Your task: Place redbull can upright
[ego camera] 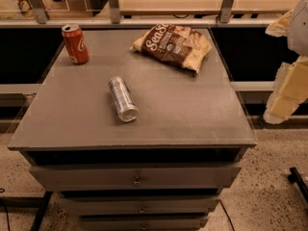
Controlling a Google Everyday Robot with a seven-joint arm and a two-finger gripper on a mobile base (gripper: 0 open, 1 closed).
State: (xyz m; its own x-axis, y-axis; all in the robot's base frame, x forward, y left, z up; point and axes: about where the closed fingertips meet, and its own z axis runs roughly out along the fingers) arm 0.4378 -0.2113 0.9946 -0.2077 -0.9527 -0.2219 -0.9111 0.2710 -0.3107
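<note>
The redbull can (122,99), slim and silver-grey with faint bluish markings, lies on its side left of the middle of the grey cabinet top (192,114). Its shiny end points toward the front edge. My gripper (283,97), with cream-coloured parts, hangs at the right edge of the view. It is off the cabinet's right side, well away from the can, and holds nothing that I can see.
A red cola can (75,44) stands upright at the back left corner. A brown and cream snack bag (173,44) lies at the back right. Drawers (137,177) sit below the top. A railing (144,20) runs behind.
</note>
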